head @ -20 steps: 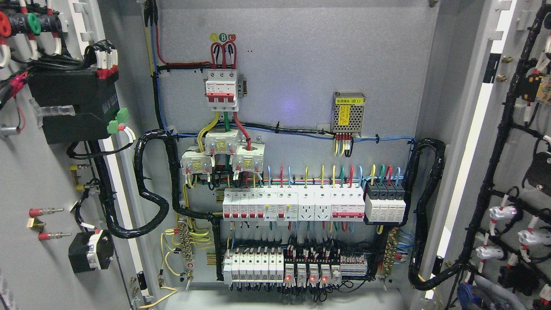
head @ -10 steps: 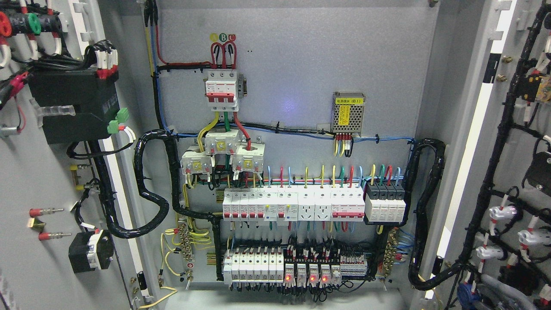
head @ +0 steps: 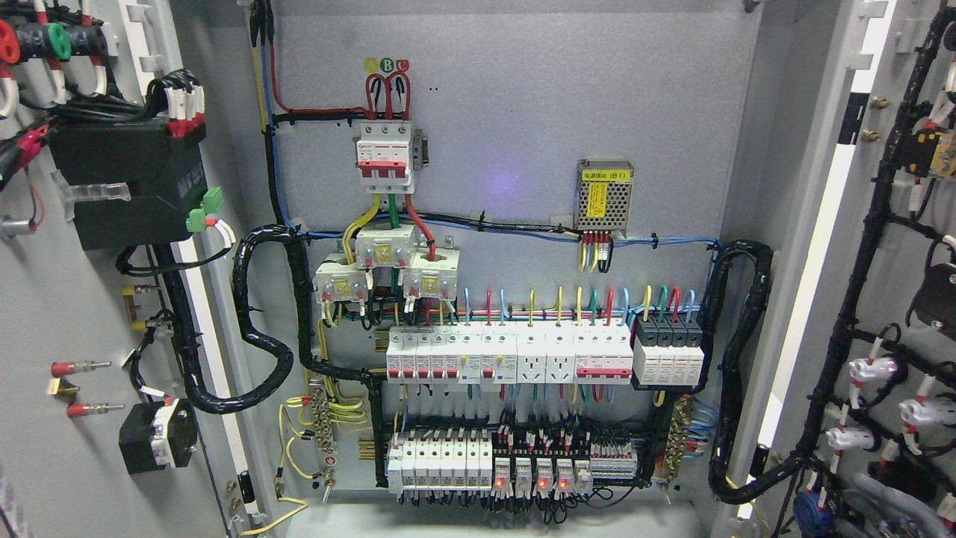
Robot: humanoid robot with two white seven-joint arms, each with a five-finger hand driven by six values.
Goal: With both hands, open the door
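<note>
**Cabinet, both doors open; right hand partly in view**

- Left door (head: 67, 299): at 9 o'clock, swung wide, inner face outward, carrying a black module (head: 127, 179) and wiring.
- Right door (head: 896, 284): at 3 o'clock, likewise swung wide, a black wiring harness (head: 844, 329) running down it.
- Change: next to none over the last second; both doors sit where they were, with only a slight shift of the right hand at 5 o'clock.
- Task reading: opening looks complete or nearly so.
- Hands: only part of the right one appears, so whether they are spread or gripping cannot be told.
- Interior: back panel (head: 508, 127) at centre; red-handled main breaker (head: 385, 153) at 12 o'clock; breaker row (head: 508, 359) below centre; relays with red lamps (head: 534, 478) at 6 o'clock.
</note>
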